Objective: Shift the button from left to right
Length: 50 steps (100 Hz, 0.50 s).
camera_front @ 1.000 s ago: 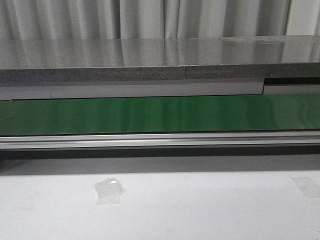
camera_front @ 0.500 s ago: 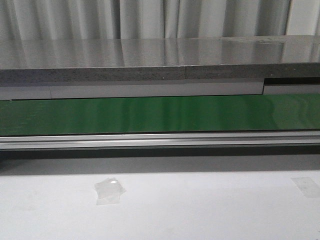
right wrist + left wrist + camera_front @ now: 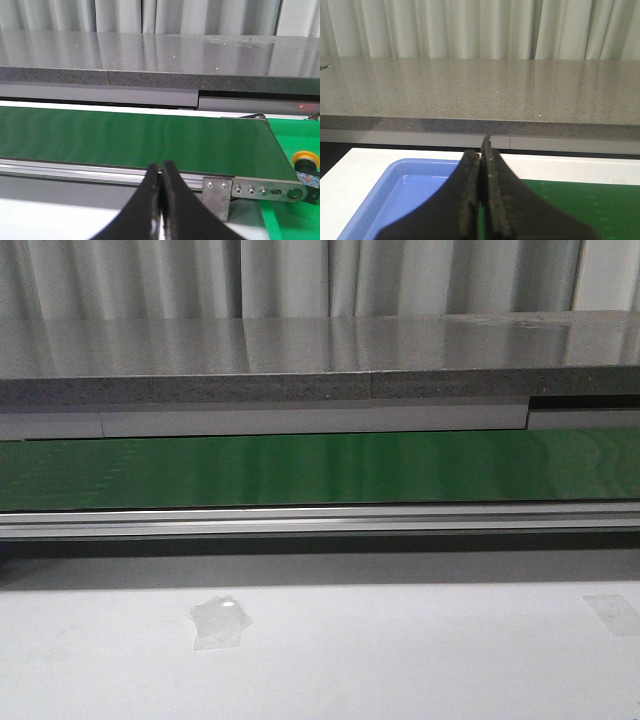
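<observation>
The button (image 3: 307, 169) shows only in the right wrist view, at the far right edge past the end of the green conveyor belt (image 3: 135, 137). Its yellow-orange round cap sits on a black body with a red and blue mark. My right gripper (image 3: 160, 167) is shut and empty, over the belt's aluminium rail, well left of the button. My left gripper (image 3: 482, 147) is shut and empty, above the edge of a blue tray (image 3: 405, 192) and the green belt (image 3: 580, 205). Neither gripper shows in the front view.
The front view shows the long green belt (image 3: 320, 468), its aluminium rail (image 3: 320, 520) and a grey stone counter (image 3: 300, 360) behind it. Two pieces of clear tape (image 3: 220, 622) lie on the white table. A metal bracket (image 3: 217, 195) ends the rail.
</observation>
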Motion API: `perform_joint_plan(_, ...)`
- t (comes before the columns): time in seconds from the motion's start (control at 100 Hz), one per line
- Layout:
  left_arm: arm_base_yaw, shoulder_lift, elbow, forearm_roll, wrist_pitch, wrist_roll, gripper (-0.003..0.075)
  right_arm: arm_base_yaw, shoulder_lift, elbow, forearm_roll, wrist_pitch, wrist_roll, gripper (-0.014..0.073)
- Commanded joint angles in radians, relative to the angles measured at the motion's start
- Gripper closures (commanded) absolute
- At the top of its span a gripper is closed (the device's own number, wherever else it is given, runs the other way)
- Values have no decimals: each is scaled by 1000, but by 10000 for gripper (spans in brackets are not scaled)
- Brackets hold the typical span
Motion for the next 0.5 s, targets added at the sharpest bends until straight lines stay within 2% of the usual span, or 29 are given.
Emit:
perform_joint_plan(0.0,-21,-25,-6,70,-71,-55,740,0,3,-15,-12,-83,-1,659)
perform_joint_plan(0.08,-38,-67,34,110,-71,-101,740,0,3,-15,-12,-83,-1,659)
perform_joint_plan(0.49,-86,-348,272,122,-86,-102,740,0,3,-15,-12,-83,-1,659)
